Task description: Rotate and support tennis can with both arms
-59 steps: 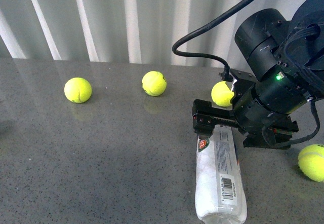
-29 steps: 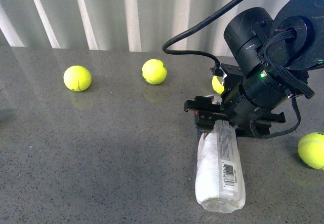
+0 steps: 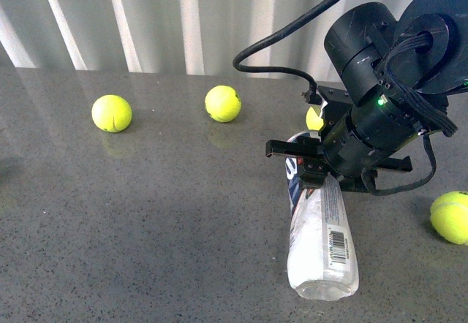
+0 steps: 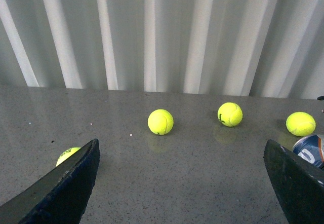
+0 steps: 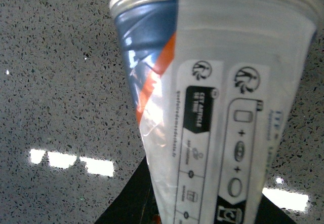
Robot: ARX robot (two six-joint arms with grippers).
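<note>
The tennis can (image 3: 322, 234) is a clear plastic tube with a white label and barcode. It slants from the right gripper down toward the front of the grey table, its far end raised. My right gripper (image 3: 311, 164) is shut on the can's far end; a green light shows on its black head. In the right wrist view the can (image 5: 212, 102) fills the frame, silver rim and blue-orange label near the camera. My left gripper (image 4: 185, 183) is open and empty over bare table; the can's blue end (image 4: 310, 150) shows past one of its fingers.
Yellow-green tennis balls lie on the grey table: one at far left (image 3: 111, 112), one at centre back (image 3: 222, 103), one behind the right arm (image 3: 314, 118), one at the right edge (image 3: 450, 217). A pale ribbed wall (image 3: 146, 16) stands behind.
The right gripper has lifted the can's far end and turned the can; the barcode has swung toward the right and the blue label end now shows at the gripper.
</note>
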